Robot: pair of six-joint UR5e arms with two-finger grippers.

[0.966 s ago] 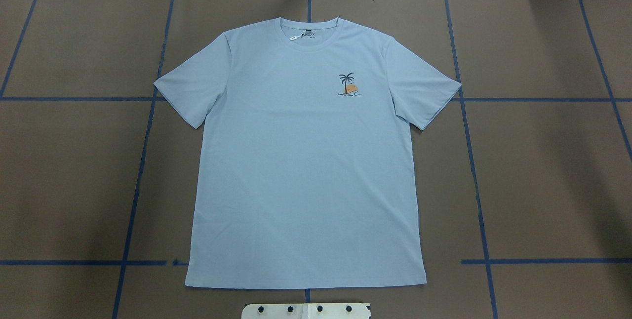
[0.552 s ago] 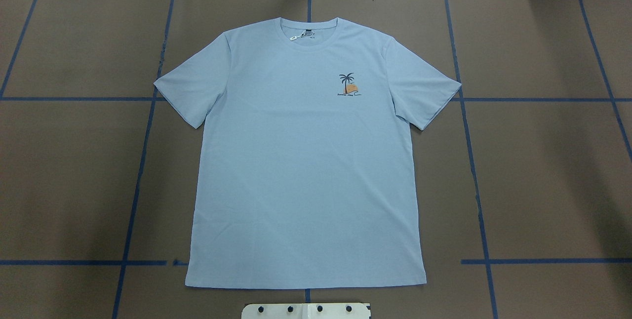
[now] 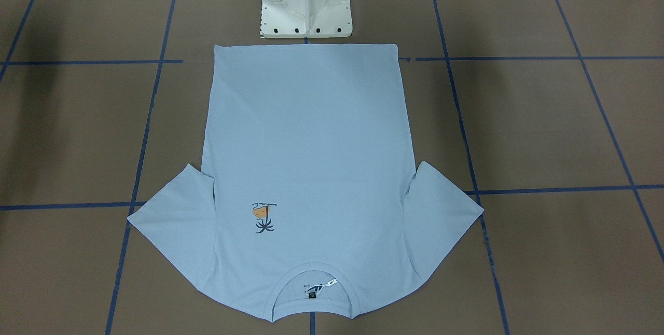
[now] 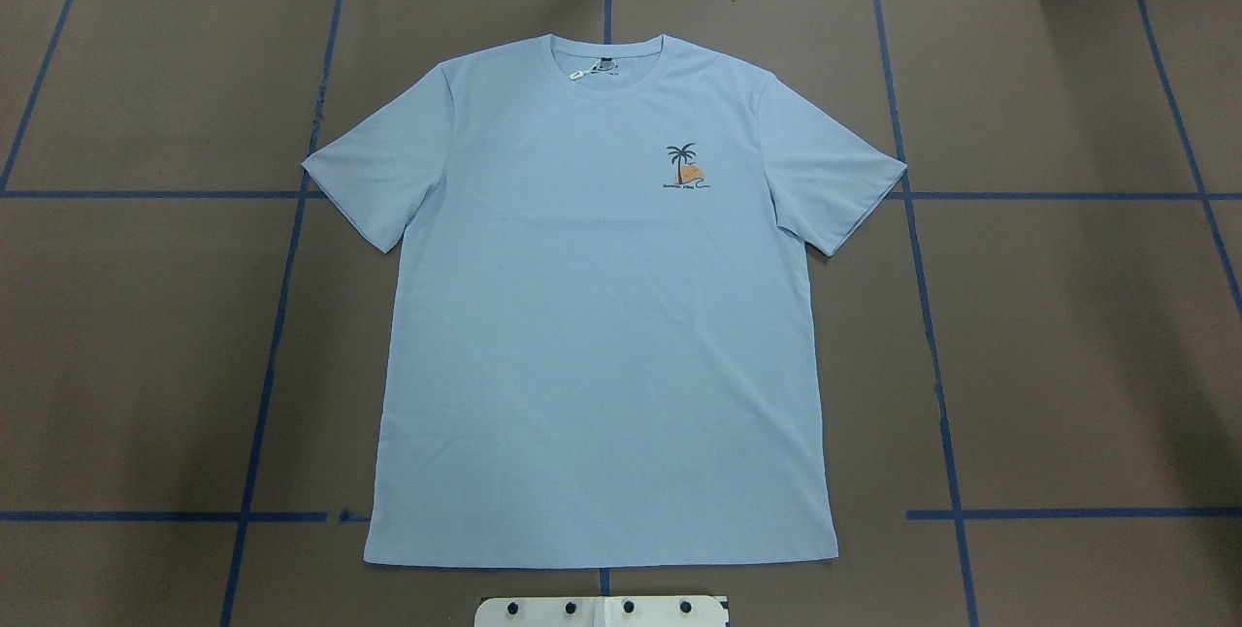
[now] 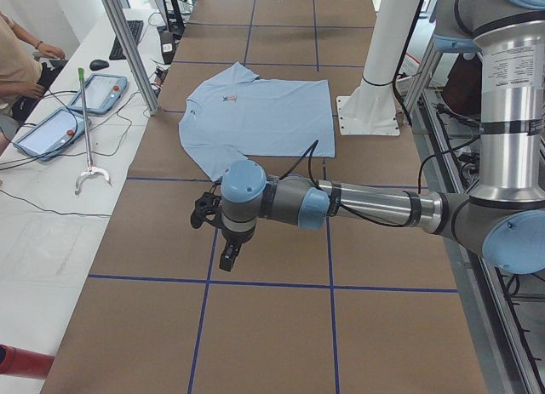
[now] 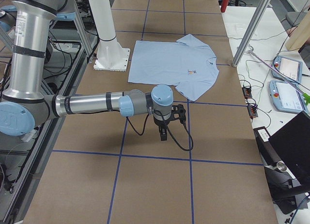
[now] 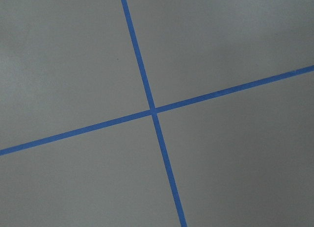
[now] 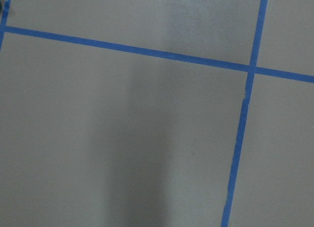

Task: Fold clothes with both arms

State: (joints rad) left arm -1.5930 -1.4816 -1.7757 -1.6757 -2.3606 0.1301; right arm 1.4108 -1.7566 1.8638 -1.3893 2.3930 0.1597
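Observation:
The light blue T-shirt (image 4: 602,316) lies flat and face up on the brown table cover. Its collar (image 4: 606,59) is at the far side and its hem is next to the pedestal. It also shows in the front view (image 3: 306,143). The palm print (image 4: 684,166) is on the chest. My left gripper (image 5: 228,256) hangs above bare table, off the shirt's sleeve side. My right gripper (image 6: 163,134) hangs above bare table on the other side. I cannot tell whether either is open or shut. Neither touches the shirt. Both wrist views show only tape lines.
The white pedestal base (image 3: 306,13) stands just behind the shirt's hem. Blue tape lines (image 4: 281,316) grid the table. Teach pendants (image 5: 98,92) and a grabber tool (image 5: 85,130) lie on the white side bench, where an operator (image 5: 17,62) sits.

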